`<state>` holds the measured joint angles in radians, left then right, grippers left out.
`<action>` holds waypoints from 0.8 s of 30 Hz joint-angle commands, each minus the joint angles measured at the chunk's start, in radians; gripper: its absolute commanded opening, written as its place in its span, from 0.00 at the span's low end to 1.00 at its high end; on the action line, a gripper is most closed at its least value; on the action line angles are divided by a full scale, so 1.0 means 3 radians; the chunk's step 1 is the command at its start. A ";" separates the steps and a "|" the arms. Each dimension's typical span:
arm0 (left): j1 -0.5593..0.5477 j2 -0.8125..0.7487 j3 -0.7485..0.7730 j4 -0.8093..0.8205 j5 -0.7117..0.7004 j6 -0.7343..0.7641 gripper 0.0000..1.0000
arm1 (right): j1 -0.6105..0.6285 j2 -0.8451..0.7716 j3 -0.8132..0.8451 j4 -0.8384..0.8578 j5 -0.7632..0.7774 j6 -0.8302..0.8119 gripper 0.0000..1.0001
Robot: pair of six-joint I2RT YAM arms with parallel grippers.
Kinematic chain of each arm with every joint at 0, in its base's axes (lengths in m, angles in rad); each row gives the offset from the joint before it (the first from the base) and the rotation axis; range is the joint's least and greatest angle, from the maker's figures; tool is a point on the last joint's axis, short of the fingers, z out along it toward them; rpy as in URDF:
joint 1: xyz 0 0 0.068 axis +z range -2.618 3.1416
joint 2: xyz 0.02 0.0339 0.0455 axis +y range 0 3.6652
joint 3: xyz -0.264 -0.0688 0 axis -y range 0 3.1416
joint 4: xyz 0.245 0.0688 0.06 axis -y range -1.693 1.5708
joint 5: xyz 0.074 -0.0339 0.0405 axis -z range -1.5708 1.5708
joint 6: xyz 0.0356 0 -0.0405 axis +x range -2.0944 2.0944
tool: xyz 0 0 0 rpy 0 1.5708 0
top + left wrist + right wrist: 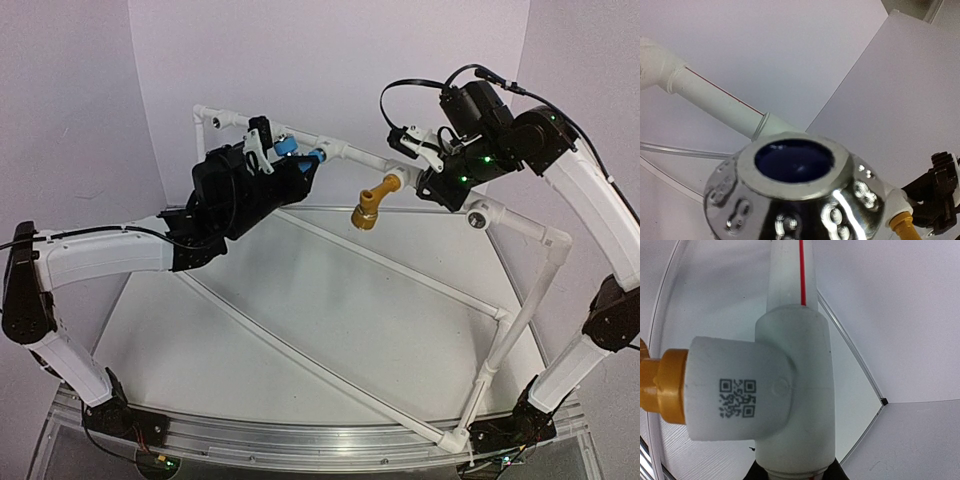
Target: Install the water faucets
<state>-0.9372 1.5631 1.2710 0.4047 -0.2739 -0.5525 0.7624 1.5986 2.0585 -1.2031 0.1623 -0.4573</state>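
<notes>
The mustard-yellow faucet (pixel 372 205) is seated in its tee (pixel 398 181), where my right fingers (pixel 412 178) clamp the white pipe frame (pixel 350 250). My left fingers (pixel 298 160), shut tight, hold the blue faucet (pixel 286 147) at its socket. I can't see the black faucet.

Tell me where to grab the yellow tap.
Take the yellow tap by its wide outer end, coming from the near side in line with it. Its far end sits in the white tee, crowded by the right gripper; the outer end juts free.

A lab test booth: plain white walls (pixel 330 60), aluminium rail (pixel 300 440).
</notes>
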 commanded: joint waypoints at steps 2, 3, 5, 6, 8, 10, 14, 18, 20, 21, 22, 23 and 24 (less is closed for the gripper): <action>0.0111 0.0273 -0.0068 0.0568 -0.0015 -0.0746 0.00 | 0.0148 -0.0062 -0.0096 -0.0084 -0.0495 0.0154 0.00; 0.0112 0.0282 -0.0042 0.0568 0.0020 -0.0687 0.00 | 0.0148 -0.0063 -0.0102 -0.0085 -0.0495 0.0154 0.00; 0.0112 0.0299 0.0048 0.0478 0.0111 -0.0434 0.00 | 0.0147 -0.0067 -0.0102 -0.0077 -0.0495 0.0145 0.00; 0.0112 0.0313 0.0096 0.0400 0.0135 -0.0263 0.00 | 0.0147 -0.0066 -0.0102 -0.0075 -0.0495 0.0141 0.00; 0.0112 0.0366 0.0213 0.0249 0.0255 0.0226 0.00 | 0.0145 -0.0061 -0.0102 -0.0070 -0.0497 0.0135 0.00; 0.0107 0.0399 0.0272 0.0083 0.0360 0.0733 0.00 | 0.0145 -0.0061 -0.0104 -0.0070 -0.0495 0.0133 0.00; 0.0109 0.0453 0.0340 -0.0142 0.0458 0.1579 0.00 | 0.0149 -0.0075 -0.0118 -0.0071 -0.0495 0.0129 0.00; 0.0112 0.0482 0.0385 -0.0352 0.0539 0.2341 0.00 | 0.0148 -0.0092 -0.0142 -0.0071 -0.0495 0.0129 0.00; 0.0112 0.0508 0.0434 -0.0496 0.0612 0.2701 0.00 | 0.0148 -0.0093 -0.0143 -0.0070 -0.0488 0.0132 0.00; 0.0112 0.0523 0.0457 -0.0585 0.0630 0.2943 0.00 | 0.0147 -0.0093 -0.0143 -0.0070 -0.0483 0.0130 0.00; 0.0112 0.0537 0.0469 -0.0634 0.0633 0.3167 0.00 | 0.0147 -0.0093 -0.0143 -0.0071 -0.0480 0.0130 0.00; 0.0112 0.0546 0.0474 -0.0676 0.0621 0.3375 0.00 | 0.0148 -0.0093 -0.0145 -0.0071 -0.0480 0.0132 0.00; 0.0112 0.0558 0.0475 -0.0710 0.0592 0.3544 0.00 | 0.0146 -0.0093 -0.0147 -0.0071 -0.0479 0.0133 0.00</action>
<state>-0.9094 1.6130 1.3580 0.3347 -0.1759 0.0946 0.7442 1.5798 2.0344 -1.1763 0.2024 -0.4975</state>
